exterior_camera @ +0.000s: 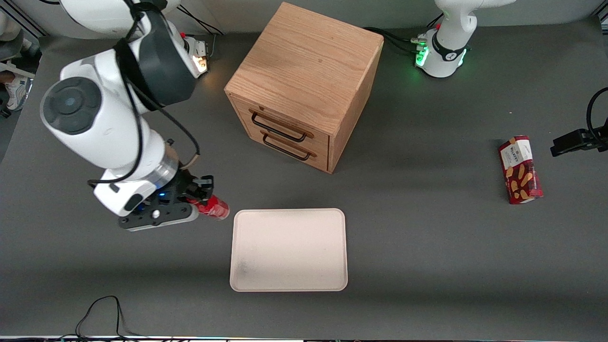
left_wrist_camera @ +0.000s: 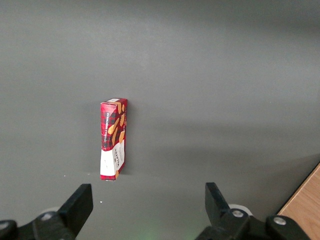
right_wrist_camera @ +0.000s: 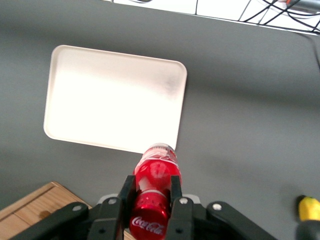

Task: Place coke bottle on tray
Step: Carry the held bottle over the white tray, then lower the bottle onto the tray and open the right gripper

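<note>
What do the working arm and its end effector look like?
The working arm is glossy white with dark grey round joint caps and a dark grey section. Loose black cables run along it. Its end effector, beside the tray, has a black body, black fingers and a small blue light.

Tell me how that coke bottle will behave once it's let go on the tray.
The coke bottle is round and slim, so laid on its side it would probably roll. The gripper is shut on its body beside the tray. The tray's rim is low and may not stop it. Its glossy skin looks slippery; the bottle seems stiff.
</note>
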You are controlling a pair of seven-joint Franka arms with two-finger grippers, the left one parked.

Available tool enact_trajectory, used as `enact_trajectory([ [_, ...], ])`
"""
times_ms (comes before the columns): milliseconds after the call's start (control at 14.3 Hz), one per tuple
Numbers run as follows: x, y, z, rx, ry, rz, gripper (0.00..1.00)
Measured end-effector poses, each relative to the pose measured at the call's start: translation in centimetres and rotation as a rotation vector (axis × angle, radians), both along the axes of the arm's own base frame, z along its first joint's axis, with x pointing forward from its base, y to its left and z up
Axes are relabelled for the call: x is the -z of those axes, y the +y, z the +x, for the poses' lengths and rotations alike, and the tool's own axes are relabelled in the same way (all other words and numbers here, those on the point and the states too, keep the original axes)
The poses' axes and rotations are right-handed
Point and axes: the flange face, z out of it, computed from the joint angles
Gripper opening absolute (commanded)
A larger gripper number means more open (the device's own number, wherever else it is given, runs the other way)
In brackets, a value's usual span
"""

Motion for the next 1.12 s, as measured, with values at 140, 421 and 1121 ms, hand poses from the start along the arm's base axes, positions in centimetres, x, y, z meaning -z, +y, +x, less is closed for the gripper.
enact_trajectory([
  [140, -0.1, 0.7, 0.2, 0.0, -0.027, 0.01, 0.01],
  [421, 1.6, 1.3, 1.8, 0.001, -0.082, 0.028, 0.01],
  [1121, 16.3, 2.6, 7.2, 0.008, -0.123, 0.017, 0.01],
])
